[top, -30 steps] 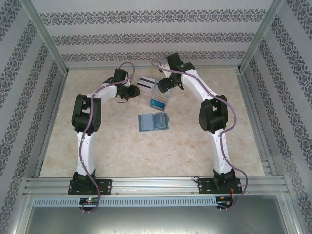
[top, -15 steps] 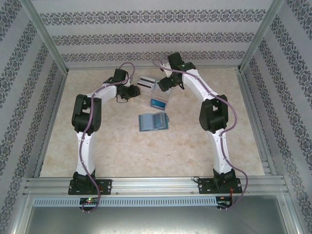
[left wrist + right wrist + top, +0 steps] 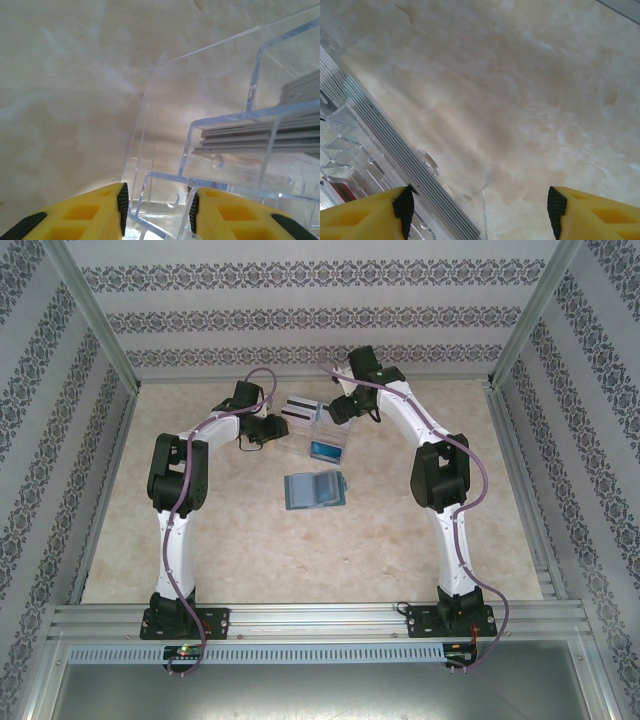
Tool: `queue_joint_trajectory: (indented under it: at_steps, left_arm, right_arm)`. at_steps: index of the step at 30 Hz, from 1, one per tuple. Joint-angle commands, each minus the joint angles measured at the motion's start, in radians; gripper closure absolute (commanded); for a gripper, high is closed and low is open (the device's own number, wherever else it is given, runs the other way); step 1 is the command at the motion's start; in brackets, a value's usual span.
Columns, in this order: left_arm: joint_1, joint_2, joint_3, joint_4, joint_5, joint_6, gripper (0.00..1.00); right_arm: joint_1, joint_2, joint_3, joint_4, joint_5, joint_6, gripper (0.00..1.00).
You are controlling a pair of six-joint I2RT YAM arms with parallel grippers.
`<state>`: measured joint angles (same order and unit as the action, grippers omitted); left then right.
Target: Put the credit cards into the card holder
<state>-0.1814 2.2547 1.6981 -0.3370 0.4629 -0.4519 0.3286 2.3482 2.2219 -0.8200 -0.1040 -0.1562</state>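
- The card holder lies opened flat like a little book on the table, midway between the two arms and just on the near side of the clear tray.
- No gripper is touching the holder.
- The credit cards are in the tray. The white cards with a black stripe are at its far end and a blue card is in the near compartment.
- The left gripper sits at the tray's left side.
- From its wrist, the left gripper's yellow fingers straddle a corner of the tray. The dark pads look pressed to clear walls on either side — clamped on the tray, as far as I can see.
- Past that corner, a stack of card edges shows through the plastic.
- The right gripper hovers at the tray's far right corner.
- Its jaws stand wide apart, with mostly bare table between them — nothing is held.
- Its left finger is just beside the tray's edge, where a row of card edges runs along on end.
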Motion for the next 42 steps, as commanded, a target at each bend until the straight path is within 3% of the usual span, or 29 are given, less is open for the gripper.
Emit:
queue_joint_trajectory:
  at_steps: [1, 11, 33, 42]
  left_arm:
    - [0.003, -0.017, -0.005, -0.053, -0.013, 0.019, 0.62]
    - [0.002, -0.02, -0.006, -0.054, -0.012, 0.019, 0.62]
    - [-0.001, -0.02, -0.002, -0.053, -0.006, 0.019, 0.63]
    - [-0.004, -0.021, 0.002, -0.055, -0.004, 0.021, 0.63]
  right_arm:
    - [-0.023, -0.042, 0.019, 0.016, -0.006, 0.023, 0.3]
    - [-0.033, -0.054, 0.006, 0.028, -0.023, 0.039, 0.36]
    - [-0.042, -0.059, 0.003, 0.022, -0.042, 0.044, 0.74]
    - [-0.043, -0.069, -0.005, 0.019, -0.042, 0.043, 0.78]
